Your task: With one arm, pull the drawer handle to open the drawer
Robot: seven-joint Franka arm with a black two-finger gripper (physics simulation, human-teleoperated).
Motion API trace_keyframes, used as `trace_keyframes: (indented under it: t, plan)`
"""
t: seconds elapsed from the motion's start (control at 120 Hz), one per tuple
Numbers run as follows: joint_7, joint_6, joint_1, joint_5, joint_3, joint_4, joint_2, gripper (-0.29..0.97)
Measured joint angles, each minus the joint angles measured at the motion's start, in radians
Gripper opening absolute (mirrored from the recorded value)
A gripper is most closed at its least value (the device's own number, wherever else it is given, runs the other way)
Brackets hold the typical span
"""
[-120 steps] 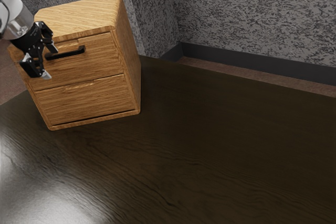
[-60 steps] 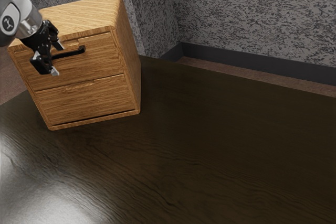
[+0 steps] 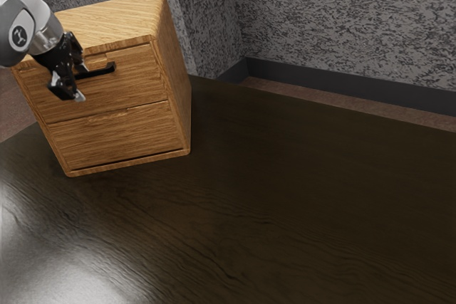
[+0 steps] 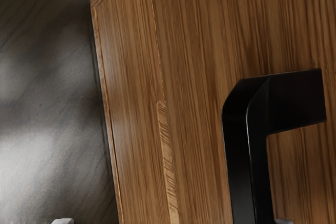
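A wooden cabinet [image 3: 114, 87] with two drawers stands at the exterior view's upper left. The top drawer [image 3: 132, 76] carries a black bar handle [image 3: 100, 70] and sits flush in the cabinet front. My gripper [image 3: 69, 72] is open at the handle's left end, one finger above the bar and one below, close to the drawer front. In the wrist view the handle [image 4: 252, 145] stands out from the wood grain of the drawer front [image 4: 184, 77], with one fingertip [image 4: 283, 221] right beside it and the other fingertip [image 4: 62, 221] far off past the cabinet's edge.
The lower drawer [image 3: 114, 137] has only a shallow recessed pull. The cabinet rests on a dark wooden table [image 3: 285, 204] that stretches toward the exterior view's right. A rough grey wall [image 3: 342, 12] with a dark skirting runs behind.
My hand has moved up and toward the drawer front, bringing the open fingers around the left end of the handle. The drawer has not moved.
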State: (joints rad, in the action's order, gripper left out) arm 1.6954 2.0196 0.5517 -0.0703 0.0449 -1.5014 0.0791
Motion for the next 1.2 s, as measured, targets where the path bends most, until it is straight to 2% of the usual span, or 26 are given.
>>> trace_keyframes:
  t: [0.183, 0.317, 0.917, 1.2]
  plan:
    - [0.0, 0.006, 0.003, 0.003, -0.005, -0.019, -0.005, 0.32]
    - [0.0, 0.013, 0.005, 0.005, -0.005, -0.084, -0.05, 0.29]
    - [0.01, 0.062, 0.004, 0.03, -0.005, -0.392, -0.318, 0.26]
    - [0.029, 0.074, 0.018, 0.051, 0.039, -0.502, -0.428, 0.25]
